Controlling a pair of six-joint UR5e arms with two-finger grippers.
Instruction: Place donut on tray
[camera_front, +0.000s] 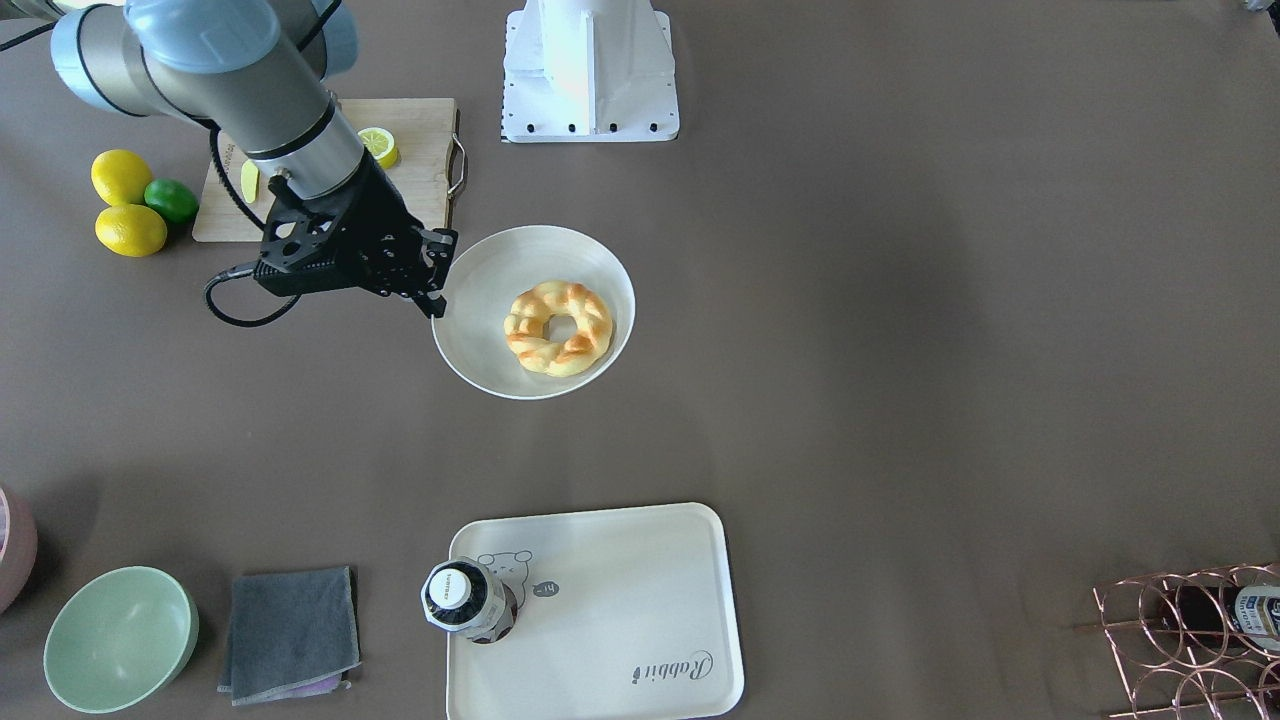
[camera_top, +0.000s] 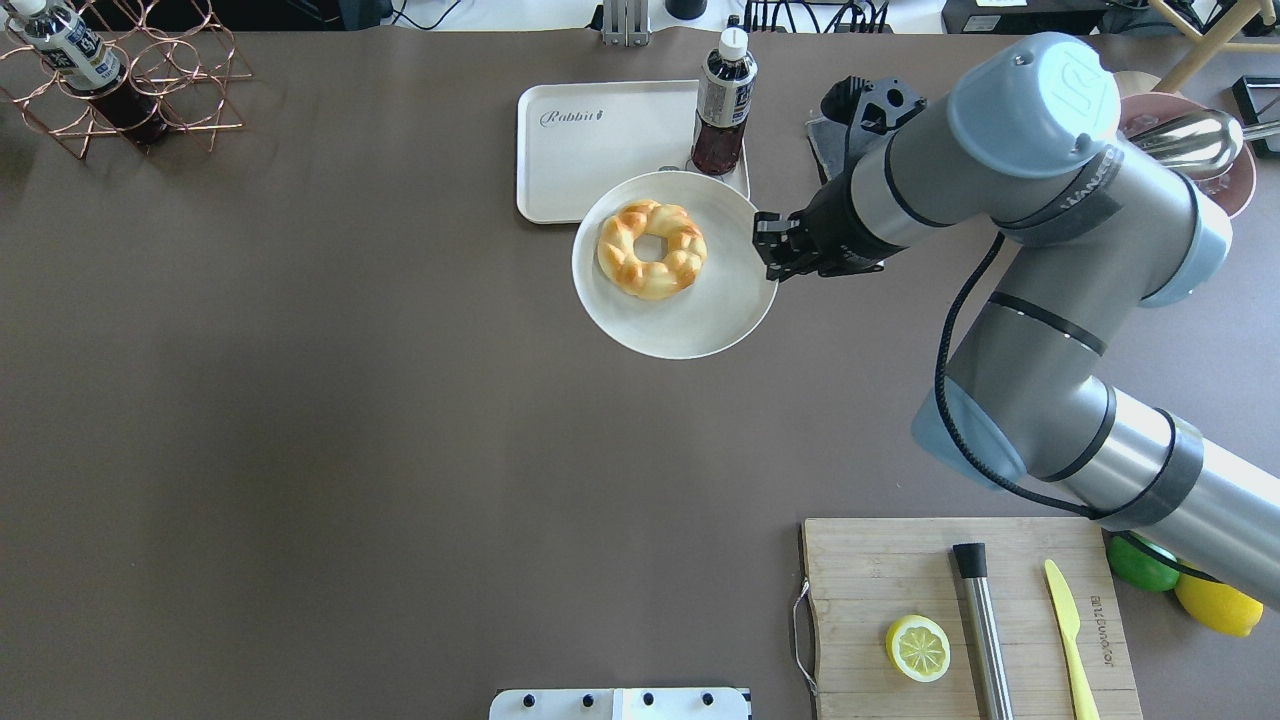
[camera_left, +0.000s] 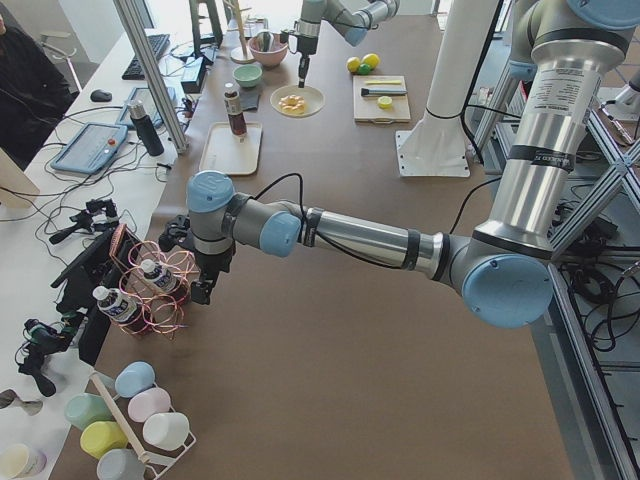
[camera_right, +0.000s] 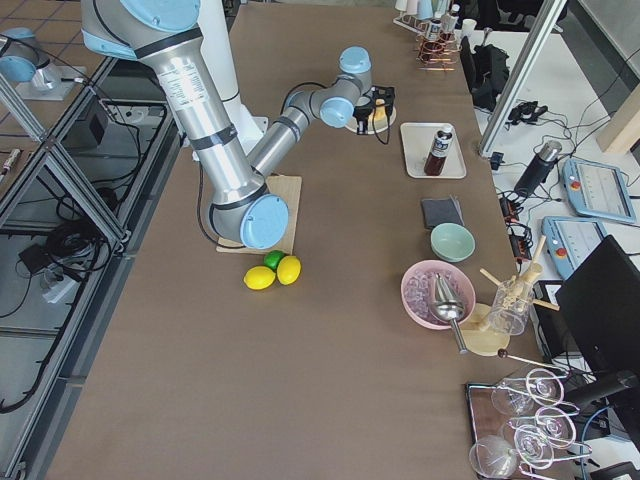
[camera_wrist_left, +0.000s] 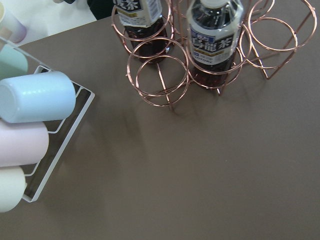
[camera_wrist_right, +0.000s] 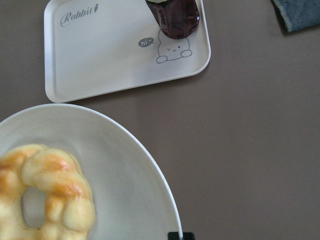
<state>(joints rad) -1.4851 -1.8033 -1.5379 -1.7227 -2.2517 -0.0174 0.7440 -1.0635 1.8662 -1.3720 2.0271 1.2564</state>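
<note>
Right gripper (camera_front: 432, 296) is clamped on the left rim of the plate (camera_front: 480, 330), centre of frame. Donut (camera_front: 560, 328) lies in the plate, not on the tray (camera_front: 620, 600). The tray sits lower centre, well apart, with a bottle (camera_front: 465, 598) standing at its left corner. Left gripper (camera_left: 203, 285) hangs beside the wire rack (camera_left: 150, 295); whether it is open or closed cannot be determined
</note>
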